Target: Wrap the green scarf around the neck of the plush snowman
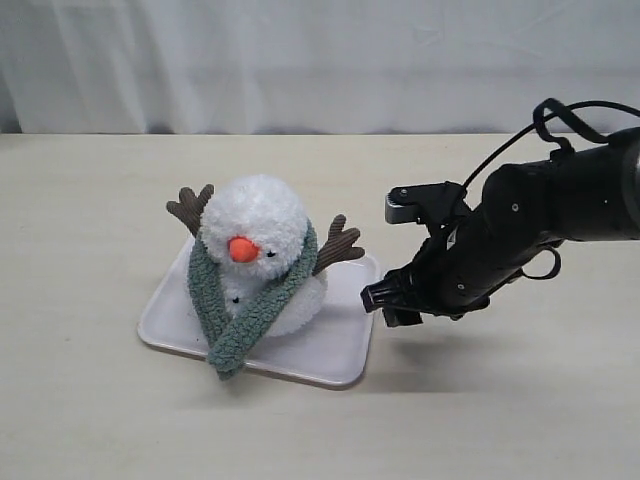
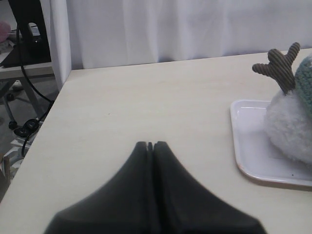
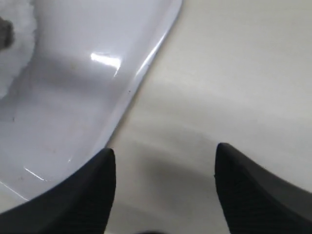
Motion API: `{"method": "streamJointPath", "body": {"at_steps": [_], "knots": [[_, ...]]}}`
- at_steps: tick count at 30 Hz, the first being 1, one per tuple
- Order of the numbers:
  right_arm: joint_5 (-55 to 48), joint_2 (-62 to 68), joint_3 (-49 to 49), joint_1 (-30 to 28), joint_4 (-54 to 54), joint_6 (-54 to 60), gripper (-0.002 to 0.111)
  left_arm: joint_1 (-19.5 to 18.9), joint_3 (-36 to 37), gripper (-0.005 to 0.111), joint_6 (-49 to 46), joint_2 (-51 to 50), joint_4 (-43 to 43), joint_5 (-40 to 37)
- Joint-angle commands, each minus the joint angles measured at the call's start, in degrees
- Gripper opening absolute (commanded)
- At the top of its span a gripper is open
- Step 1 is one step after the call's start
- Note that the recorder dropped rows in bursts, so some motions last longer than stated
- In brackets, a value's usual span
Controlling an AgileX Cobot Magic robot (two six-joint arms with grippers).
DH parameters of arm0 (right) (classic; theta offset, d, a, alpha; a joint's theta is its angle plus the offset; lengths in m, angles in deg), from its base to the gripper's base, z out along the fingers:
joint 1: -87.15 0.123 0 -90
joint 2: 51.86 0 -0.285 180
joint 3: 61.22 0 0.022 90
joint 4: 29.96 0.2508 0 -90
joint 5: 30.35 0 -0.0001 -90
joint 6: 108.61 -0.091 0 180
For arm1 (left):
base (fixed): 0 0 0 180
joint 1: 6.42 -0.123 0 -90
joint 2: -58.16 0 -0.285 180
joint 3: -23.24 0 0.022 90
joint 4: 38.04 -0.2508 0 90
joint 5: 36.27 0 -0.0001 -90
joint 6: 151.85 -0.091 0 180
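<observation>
sage-green scarf (image 1: 240,305), white snowman (image 1: 262,235) w/ orange nose (image 1: 242,249), white tray (image 1: 330,352)

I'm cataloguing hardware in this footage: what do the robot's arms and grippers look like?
The right arm is glossy black with rounded casings, pale screw dots and a black cable looping above it. The left gripper and right gripper have matte black, tapering fingers; the right's inner faces look finely textured.

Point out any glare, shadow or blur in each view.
Exterior view: soft, even light, a faint shadow of the right arm on the table. Left wrist view: the shut jaws are blurred, the snowman fairly sharp. Right wrist view: a bright glare patch on the tray, the open jaws out of focus.
</observation>
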Motion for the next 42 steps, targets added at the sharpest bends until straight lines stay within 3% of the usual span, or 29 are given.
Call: {"method": "streamJointPath", "body": {"at_steps": [1,7,20,32,42], "knots": [[1.3,1.7,-0.3,-0.4,13.0,12.4,0.056,0.4,0.2,0.0,0.1,0.1,0.1,0.7],[2.9,3.8,-0.3,-0.4,30.0,26.4,0.056,0.4,0.2,0.0,0.1,0.1,0.1,0.7],[9.3,8.2,-0.1,-0.4,30.3,26.2,0.055,0.4,0.2,0.0,0.1,0.1,0.1,0.7],[13.6,9.4,0.0,-0.4,30.3,29.0,0.004,0.4,0.2,0.0,0.1,0.1,0.1,0.7],[15.4,8.1,0.0,-3.1,30.1,29.0,0.004,0.4,0.2,0.0,0.1,0.1,0.1,0.7]]}}
